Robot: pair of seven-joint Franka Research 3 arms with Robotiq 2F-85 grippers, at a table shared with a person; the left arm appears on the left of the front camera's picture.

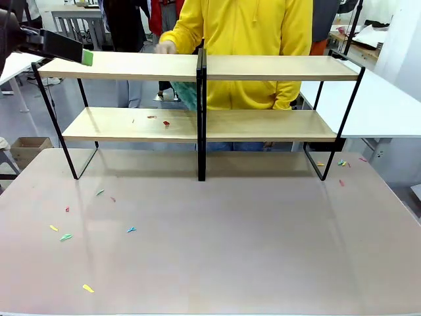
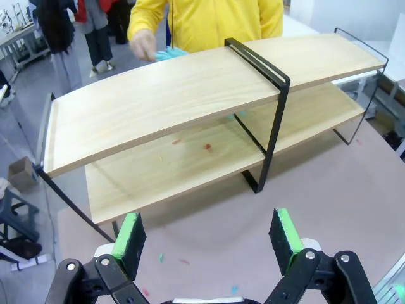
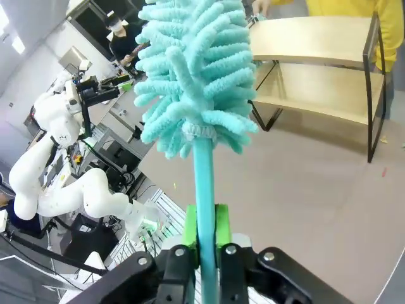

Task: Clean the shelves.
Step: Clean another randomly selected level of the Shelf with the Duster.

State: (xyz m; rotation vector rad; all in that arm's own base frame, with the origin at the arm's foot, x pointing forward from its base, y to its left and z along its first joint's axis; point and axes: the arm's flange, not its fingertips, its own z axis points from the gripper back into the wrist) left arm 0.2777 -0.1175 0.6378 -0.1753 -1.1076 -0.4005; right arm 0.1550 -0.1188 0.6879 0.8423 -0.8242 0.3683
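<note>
- Shelves (image 1: pixel 197 66) stand at your desk's (image 1: pixel 217 250) 12 o'clock.
- Left fingers (image 2: pixel 210 235) gape wide, holding nothing.
- Right fingers (image 3: pixel 206 228) clamp your teal duster (image 3: pixel 193 69).

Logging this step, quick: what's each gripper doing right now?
Left gripper: open, holding nothing.
Right gripper: shut on the teal duster handle.

Bright, even, from overhead. Soft shadow under the shelves (image 1: pixel 263 125) along the table's (image 1: pixel 230 263) far edge, faint sheen mid-surface. Boards bowed by wide-angle distortion in the left wrist view. Duster (image 3: pixel 193 69) slightly soft up close.
</note>
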